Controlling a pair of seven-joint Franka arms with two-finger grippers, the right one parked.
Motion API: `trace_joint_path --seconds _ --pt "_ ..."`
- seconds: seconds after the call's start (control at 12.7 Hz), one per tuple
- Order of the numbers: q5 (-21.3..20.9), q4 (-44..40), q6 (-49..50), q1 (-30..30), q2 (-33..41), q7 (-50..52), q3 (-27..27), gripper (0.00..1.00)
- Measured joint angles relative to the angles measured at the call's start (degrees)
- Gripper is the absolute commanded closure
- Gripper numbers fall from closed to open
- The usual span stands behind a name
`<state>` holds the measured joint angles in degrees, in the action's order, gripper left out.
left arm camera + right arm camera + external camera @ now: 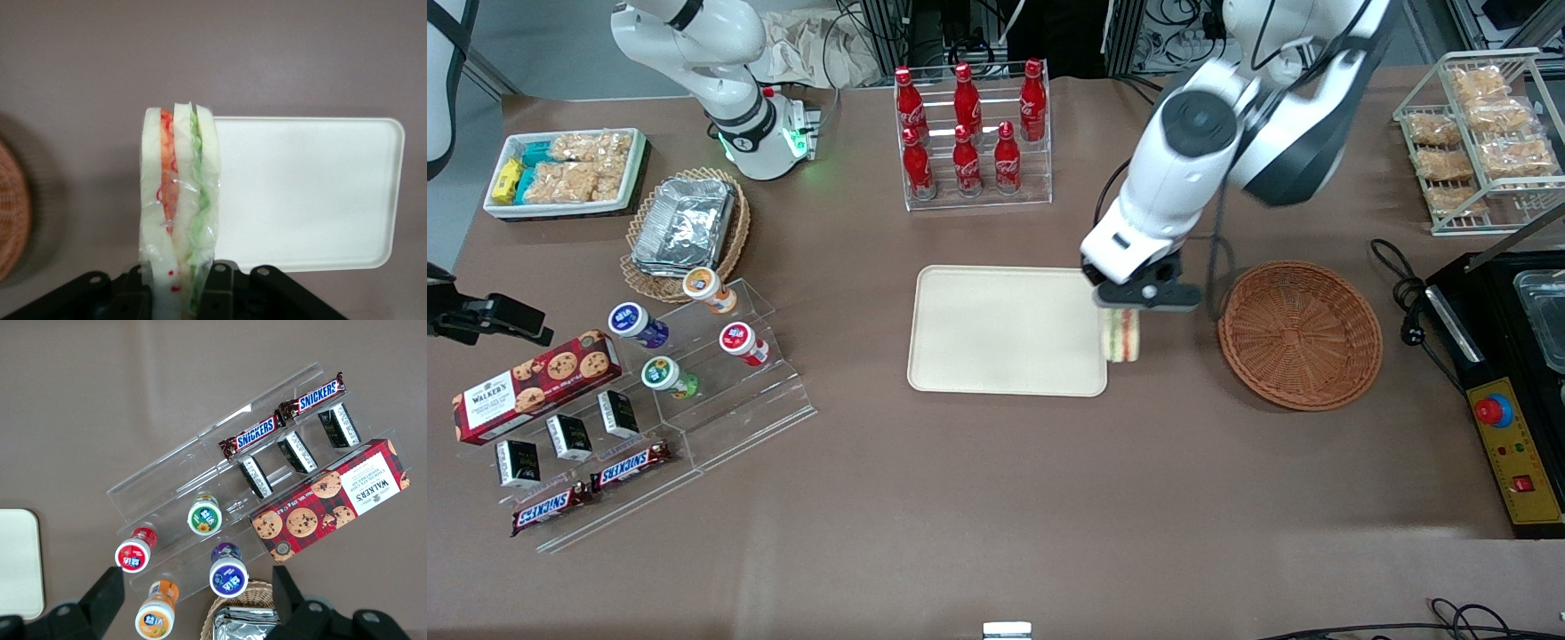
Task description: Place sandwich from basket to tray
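Sandwich [1122, 336]: was held off the table at the tray's short edge, the edge toward the working arm's end; wrapped in clear film, with white bread and red, orange and green layers visible in the left wrist view [179, 200]; its free end pointed toward the front camera.
Tray [996, 331]: lay flat on the brown table [996, 498], cream-beige, nothing resting on its surface; in the left wrist view [313, 193] it sat beside and below the sandwich.
Basket [1300, 334]: stood near the tray, toward the working arm's end of the table, with nothing inside; only its woven rim [10, 213] showed in the left wrist view.
Gripper [1138, 298]: was above the tray's edge, between tray and basket; its black fingers [217, 287] were clamped on the base of the sandwich.
Height of sandwich over tray: appeared clear of the rim, though contact could not be ruled out from these views.
Bottle rack [971, 133]: stood farther from the front camera than the tray, holding red cola bottles upright.
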<state>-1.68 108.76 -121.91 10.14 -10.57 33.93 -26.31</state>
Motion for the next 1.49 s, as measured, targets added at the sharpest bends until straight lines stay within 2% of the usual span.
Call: trace_joint_path --seconds 0.16,0.39,0.79,0.94,1.02,1.1,1.18,1.49 --pt "-0.89 6.15 -9.10 0.80 -2.95 0.00 -0.02 1.00" --pt "-4.72 8.67 -13.43 1.25 -8.02 1.10 -0.01 1.00" --pt "-16.08 8.67 -17.63 2.16 -14.06 12.19 -0.03 1.00" --pt "-18.87 8.62 -19.47 3.68 -16.13 16.51 -0.05 1.00" --pt "-19.67 8.50 -19.85 4.24 -16.69 17.91 -0.06 0.89" --pt "-19.94 8.34 -19.91 4.50 -16.87 18.73 -0.05 0.16" --pt "-20.11 8.23 -19.91 4.58 -16.87 19.06 -0.06 0.00" --pt "-20.68 7.96 -19.91 4.89 -16.87 19.42 -0.06 0.00"
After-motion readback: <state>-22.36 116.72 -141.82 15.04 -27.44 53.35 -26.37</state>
